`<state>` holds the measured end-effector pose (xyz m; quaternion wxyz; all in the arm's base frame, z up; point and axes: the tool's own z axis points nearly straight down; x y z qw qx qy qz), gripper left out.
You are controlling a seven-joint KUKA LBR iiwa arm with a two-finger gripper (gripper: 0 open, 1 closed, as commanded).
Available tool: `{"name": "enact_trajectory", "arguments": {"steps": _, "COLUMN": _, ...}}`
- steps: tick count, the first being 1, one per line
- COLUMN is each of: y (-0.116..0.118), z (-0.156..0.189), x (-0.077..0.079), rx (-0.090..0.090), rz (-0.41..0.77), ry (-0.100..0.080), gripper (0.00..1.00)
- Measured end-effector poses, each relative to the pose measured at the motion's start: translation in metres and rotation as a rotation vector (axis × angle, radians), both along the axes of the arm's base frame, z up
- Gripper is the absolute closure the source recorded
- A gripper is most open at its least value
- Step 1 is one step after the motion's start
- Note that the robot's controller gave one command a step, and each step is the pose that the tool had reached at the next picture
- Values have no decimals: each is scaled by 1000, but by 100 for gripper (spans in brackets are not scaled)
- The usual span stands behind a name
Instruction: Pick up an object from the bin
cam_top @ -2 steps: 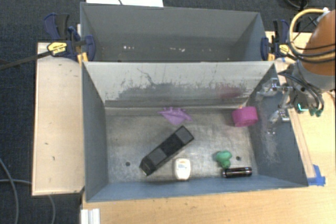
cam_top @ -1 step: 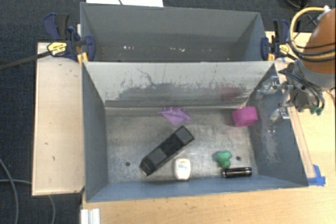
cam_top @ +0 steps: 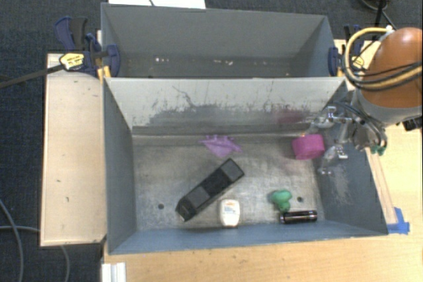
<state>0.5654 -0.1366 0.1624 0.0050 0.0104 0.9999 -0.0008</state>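
Your gripper (cam_top: 334, 139) hangs at the right wall of the grey metal bin (cam_top: 119, 155), just beside the small magenta block (cam_top: 308, 146) at the floor's back right, open or clenched you cannot tell; the block looks light, perhaps soft, so pinch its flat sides.

the arm (cam_top: 396, 69) runs off the right edge of the view, with its orange cover and some cables inside it. the gripper (cam_top: 328, 141) reads to us as a small tangle of metal near the right wall of the bin (cam_top: 119, 162), and we cannot tell whether it touches the pink block (cam_top: 307, 146) just beside it. the print on the small white bottle (cam_top: 229, 212) is too small to read. the green lump (cam_top: 281, 197) and the crumpled purple thing (cam_top: 221, 144) are too small for us to say what they are.
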Motion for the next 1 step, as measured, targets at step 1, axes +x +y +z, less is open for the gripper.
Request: {"name": "enact_trajectory", "arguments": {"steps": 1, "y": 8, "z": -39, "x": -1, "rx": 2, "rz": -1, "ry": 7, "gripper": 100}}
